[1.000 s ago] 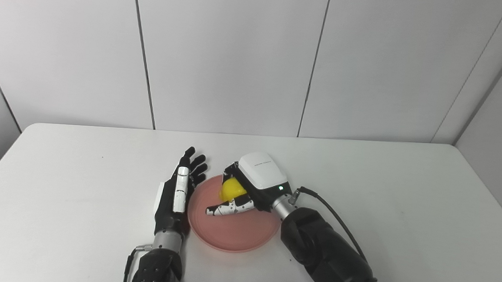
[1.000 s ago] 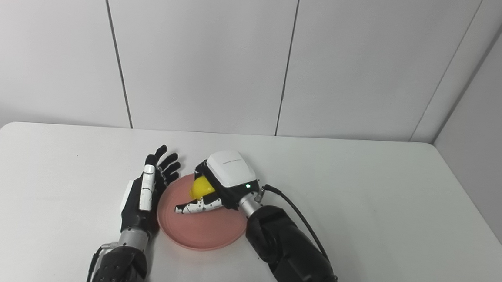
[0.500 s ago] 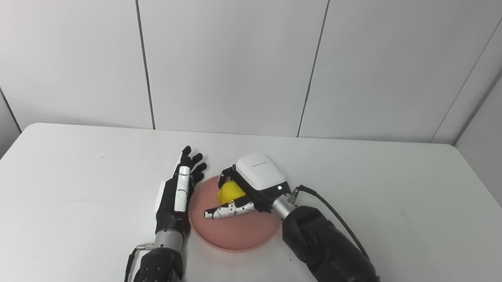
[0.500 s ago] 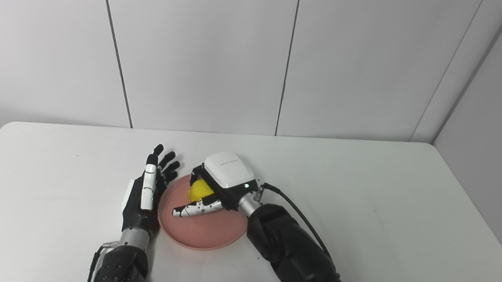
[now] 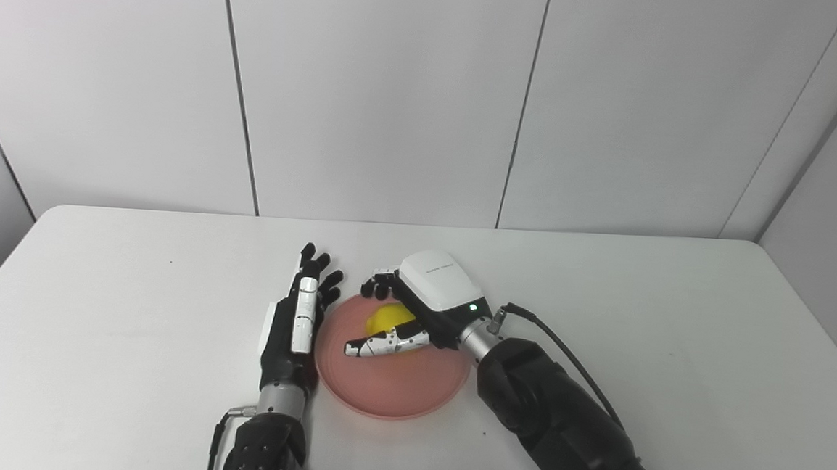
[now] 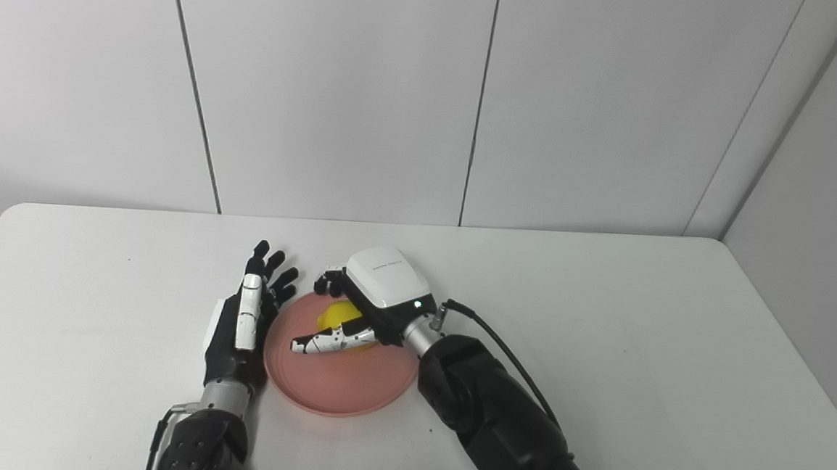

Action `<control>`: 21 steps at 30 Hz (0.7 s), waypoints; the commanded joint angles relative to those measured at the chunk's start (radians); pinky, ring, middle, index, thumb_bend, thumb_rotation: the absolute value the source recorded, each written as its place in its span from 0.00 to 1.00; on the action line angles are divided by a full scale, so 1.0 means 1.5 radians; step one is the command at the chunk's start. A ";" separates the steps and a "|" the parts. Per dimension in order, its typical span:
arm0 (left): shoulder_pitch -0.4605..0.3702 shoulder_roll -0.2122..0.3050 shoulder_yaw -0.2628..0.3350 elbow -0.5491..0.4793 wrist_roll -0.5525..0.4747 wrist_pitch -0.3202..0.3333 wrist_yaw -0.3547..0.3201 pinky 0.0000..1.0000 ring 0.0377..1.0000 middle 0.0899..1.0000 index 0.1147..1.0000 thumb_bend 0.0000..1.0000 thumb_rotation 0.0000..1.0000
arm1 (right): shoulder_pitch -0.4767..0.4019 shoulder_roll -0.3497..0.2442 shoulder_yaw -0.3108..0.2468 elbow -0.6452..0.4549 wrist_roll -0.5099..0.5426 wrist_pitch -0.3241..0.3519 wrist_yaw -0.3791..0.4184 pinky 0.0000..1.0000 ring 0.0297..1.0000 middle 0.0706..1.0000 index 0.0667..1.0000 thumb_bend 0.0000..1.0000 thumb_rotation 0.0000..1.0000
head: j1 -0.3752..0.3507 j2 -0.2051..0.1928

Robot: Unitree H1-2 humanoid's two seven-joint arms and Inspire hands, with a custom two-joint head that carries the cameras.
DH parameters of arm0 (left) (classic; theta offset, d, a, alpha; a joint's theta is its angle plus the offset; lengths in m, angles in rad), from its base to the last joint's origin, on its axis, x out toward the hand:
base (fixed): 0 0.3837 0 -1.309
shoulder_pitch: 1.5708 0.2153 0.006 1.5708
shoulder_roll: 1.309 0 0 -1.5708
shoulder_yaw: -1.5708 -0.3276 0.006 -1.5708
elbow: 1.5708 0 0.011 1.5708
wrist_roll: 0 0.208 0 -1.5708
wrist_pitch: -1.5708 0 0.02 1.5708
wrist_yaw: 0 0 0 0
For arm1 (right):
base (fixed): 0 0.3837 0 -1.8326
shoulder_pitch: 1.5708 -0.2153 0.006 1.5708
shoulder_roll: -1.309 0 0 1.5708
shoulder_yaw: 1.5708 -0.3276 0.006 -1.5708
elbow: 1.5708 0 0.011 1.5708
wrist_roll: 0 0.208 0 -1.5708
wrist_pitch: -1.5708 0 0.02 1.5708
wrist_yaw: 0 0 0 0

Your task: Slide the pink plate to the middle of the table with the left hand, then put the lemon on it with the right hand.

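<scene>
The pink plate (image 5: 389, 387) sits near the middle of the white table (image 5: 639, 314). The yellow lemon (image 5: 383, 318) lies in the plate's far half. My right hand (image 5: 425, 302) hovers over the lemon, open, its fingers (image 5: 379, 288) spread past the far rim and its thumb (image 5: 381, 346) stretched in front of the lemon. The hand's thumb and black palm side hide part of the lemon. My left hand (image 5: 298, 316) is open and stands on edge beside the plate's left rim, fingers pointing away from me, holding nothing.
A black cable (image 5: 563, 360) loops from my right wrist over the table to the right of the plate. Grey wall panels (image 5: 383, 95) stand behind the table's far edge.
My right hand has spread its fingers and let go of the lemon, which now rests lower on the plate. The left hand has barely shifted.
</scene>
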 commanded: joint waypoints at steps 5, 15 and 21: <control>0.026 -0.003 0.000 0.033 0.003 0.042 0.014 0.90 0.89 0.94 0.97 0.78 1.00 | -0.030 -0.004 -0.014 -0.006 0.009 -0.039 -0.037 0.50 0.57 0.59 0.60 1.00 0.84 | 0.001 0.000; 0.024 -0.006 0.012 0.030 -0.012 0.042 0.015 0.85 0.85 0.84 0.89 0.75 0.98 | -0.015 0.011 -0.068 -0.007 0.075 -0.088 -0.092 0.57 0.64 0.65 0.62 1.00 0.78 | 0.003 0.000; 0.022 -0.005 0.021 0.037 -0.030 0.033 0.007 0.86 0.84 0.85 0.85 0.74 0.94 | 0.007 0.035 -0.125 -0.005 0.147 -0.103 -0.111 0.65 0.71 0.71 0.69 0.99 0.82 | 0.000 0.000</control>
